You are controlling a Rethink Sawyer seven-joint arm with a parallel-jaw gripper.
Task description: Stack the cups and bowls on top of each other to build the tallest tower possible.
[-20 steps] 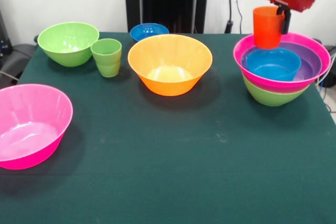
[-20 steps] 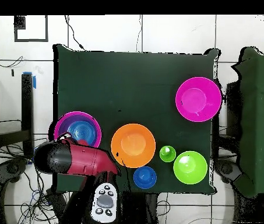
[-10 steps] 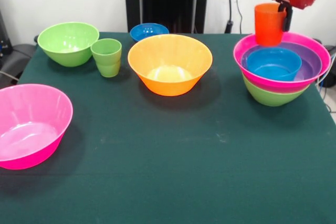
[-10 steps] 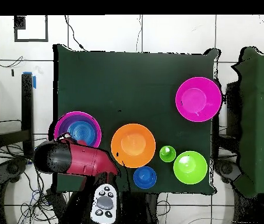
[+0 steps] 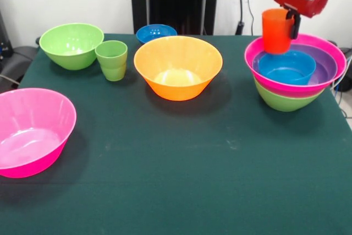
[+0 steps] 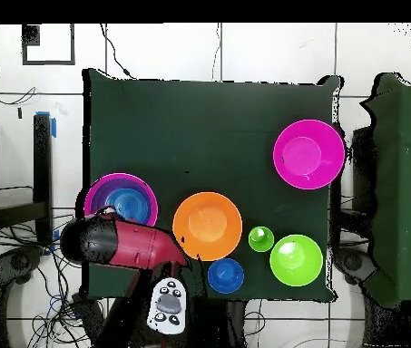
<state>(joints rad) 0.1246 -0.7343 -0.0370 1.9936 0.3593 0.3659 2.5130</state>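
Orange cup (image 5: 277,30) in end effector (image 5: 291,19)

Front view: low and close, looking across the table (image 5: 181,180).
Overhead view: high, straight down, whole table (image 6: 209,127).
Shared: tabletop.

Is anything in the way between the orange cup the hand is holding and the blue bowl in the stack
Nothing visible. The orange cup hangs in the hand over the stack's back rim, with the blue bowl open just below.
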